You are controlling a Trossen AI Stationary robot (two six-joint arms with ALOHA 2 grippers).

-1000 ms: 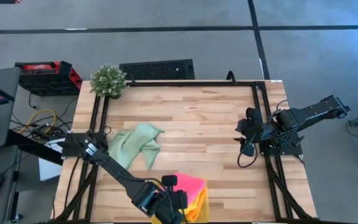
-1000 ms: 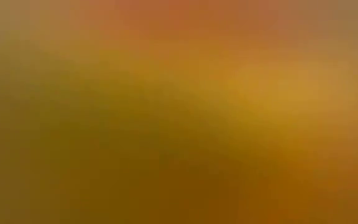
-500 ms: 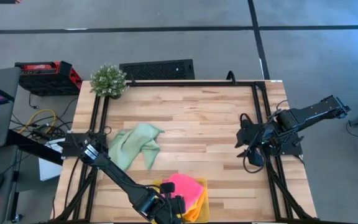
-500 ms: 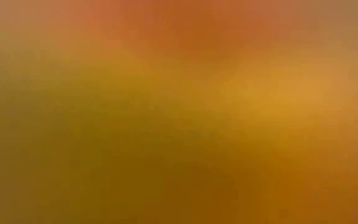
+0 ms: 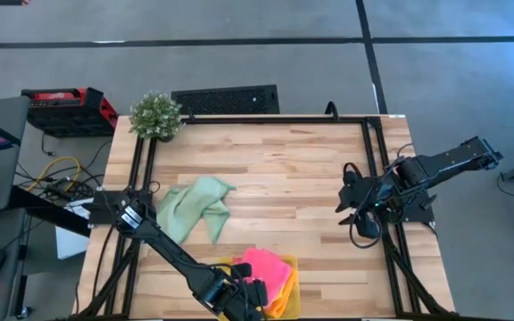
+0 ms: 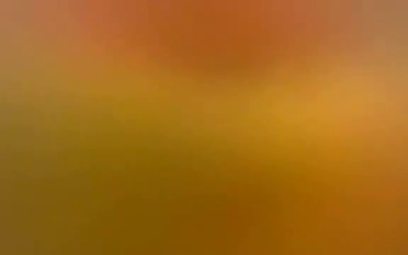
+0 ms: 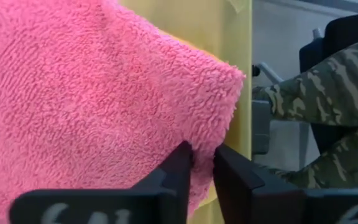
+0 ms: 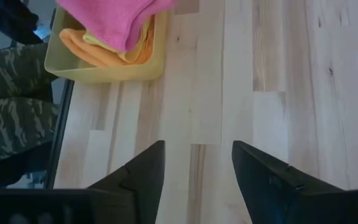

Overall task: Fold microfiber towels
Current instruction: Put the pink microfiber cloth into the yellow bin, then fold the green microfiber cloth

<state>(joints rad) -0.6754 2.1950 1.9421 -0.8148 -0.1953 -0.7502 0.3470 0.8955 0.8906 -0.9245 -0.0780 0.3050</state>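
The pink towel (image 7: 92, 106) lies on top of the pile in the yellow tray (image 8: 104, 71) at the table's near edge; it looks light, soft and floppy. The left gripper (image 7: 202, 163) stands at its corner with fingers almost together, but I cannot tell if it pinches the cloth; a corner seems the best place to hold. The right gripper (image 8: 197, 165) waits spread over bare wood at the right side.

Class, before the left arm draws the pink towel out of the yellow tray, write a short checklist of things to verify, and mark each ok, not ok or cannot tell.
1. Left claw at the pink towel: ok, its fingers straddle the towel's edge.
2. Firm pinch on the towel: cannot tell, the fingers stand slightly apart.
3. Orange towel lying under the pink one stays behind: cannot tell.
4. Green towel clear of the tray: ok, it lies apart on the table.
5. Right claw out of the way: ok, open at the table's right side.
6. Person in camouflage near the tray: not ok, close by.
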